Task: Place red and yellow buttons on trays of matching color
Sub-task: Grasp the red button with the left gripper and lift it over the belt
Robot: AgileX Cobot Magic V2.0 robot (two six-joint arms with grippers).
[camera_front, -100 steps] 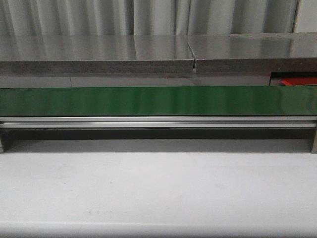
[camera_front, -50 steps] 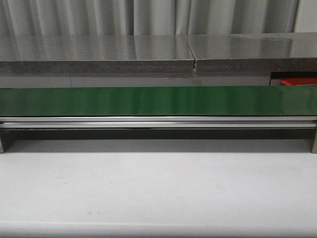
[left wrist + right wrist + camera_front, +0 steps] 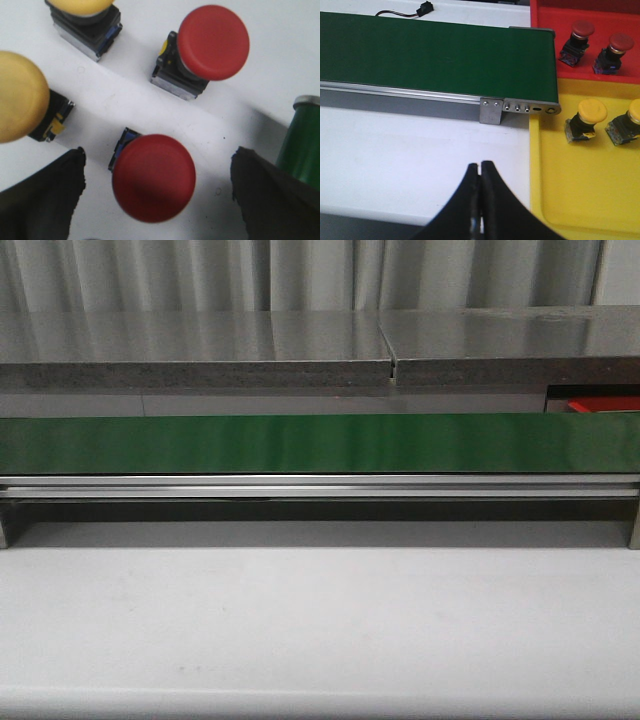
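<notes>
Partly sorted — four buttons already trayed, four left on the bench.
Two red buttons sit on the red tray [image 3: 540, 30], two yellow on the yellow tray [image 3: 555, 190]. The left claw [image 3: 157, 195] hangs wide over a red button [image 3: 154, 177] lying between its fingers; the right claw [image 3: 480, 200] is closed, empty — beside the conveyor [image 3: 435, 55].

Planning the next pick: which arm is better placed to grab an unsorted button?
Left. Its open gripper hovers over a red button on the white surface; the right gripper is shut, away from any loose button.
</notes>
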